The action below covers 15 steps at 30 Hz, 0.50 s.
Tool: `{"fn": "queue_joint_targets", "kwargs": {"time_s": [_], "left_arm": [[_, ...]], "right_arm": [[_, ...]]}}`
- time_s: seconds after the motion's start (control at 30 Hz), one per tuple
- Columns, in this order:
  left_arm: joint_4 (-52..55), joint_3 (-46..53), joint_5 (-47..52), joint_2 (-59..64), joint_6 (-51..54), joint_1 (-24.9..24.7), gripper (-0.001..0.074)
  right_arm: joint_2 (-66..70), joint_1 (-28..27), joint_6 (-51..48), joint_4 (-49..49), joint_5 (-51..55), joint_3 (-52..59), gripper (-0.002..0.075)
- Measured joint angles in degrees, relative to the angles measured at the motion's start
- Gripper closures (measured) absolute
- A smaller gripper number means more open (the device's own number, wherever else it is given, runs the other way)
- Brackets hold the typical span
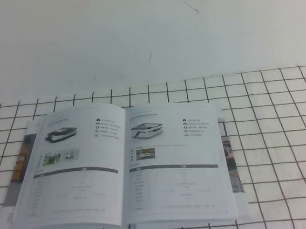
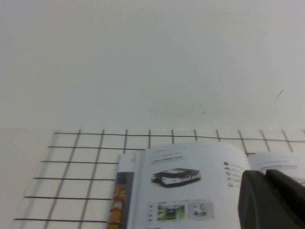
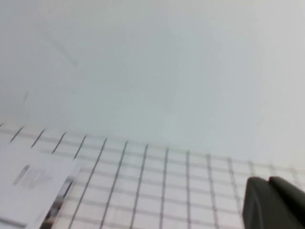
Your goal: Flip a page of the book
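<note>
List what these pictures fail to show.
- High view: print on the thin glossy white brochure too small; both arms outside the frame.
- Left wrist view: dark left gripper, near the brochure, cut off by the edge.
- Right wrist view: shut right gripper, over the gridded table, cut off likewise.

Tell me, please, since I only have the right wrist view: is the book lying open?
Observer: Yes, the book lies open and flat on the gridded table.
Operator: Thank you. What does the right page show?
Observer: The right page shows a flat white machine above a grey-barred chart.
Operator: And where is the left gripper?
Observer: The left gripper is outside the high view. In its own wrist view it faces the left page's dark rover. Your right gripper is shut, over the grid to the book's right.
</note>
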Motion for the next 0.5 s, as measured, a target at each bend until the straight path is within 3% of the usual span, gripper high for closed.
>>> {"fn": "queue_joint_targets", "kwargs": {"time_s": [0.13, 0.37, 0.5], "left_arm": [[-6.0, -2.6, -4.7, 9.5, -2.2, 0.0, 0.0737], [-8.8, -13.8, 2.2, 29.0, -0.7, 0.0, 0.0737], [-10.4, -16.1, 3.3, 38.0, 4.9, -2.5, 0.0737]], "right_arm": [[11.9, 0.0, -7.2, 10.5, 6.1, -3.6, 0.0726], [33.4, 0.0, -27.2, 34.5, 9.8, -4.6, 0.0726], [48.4, 0.4, -37.6, 44.1, 12.0, -5.3, 0.0726]]}}
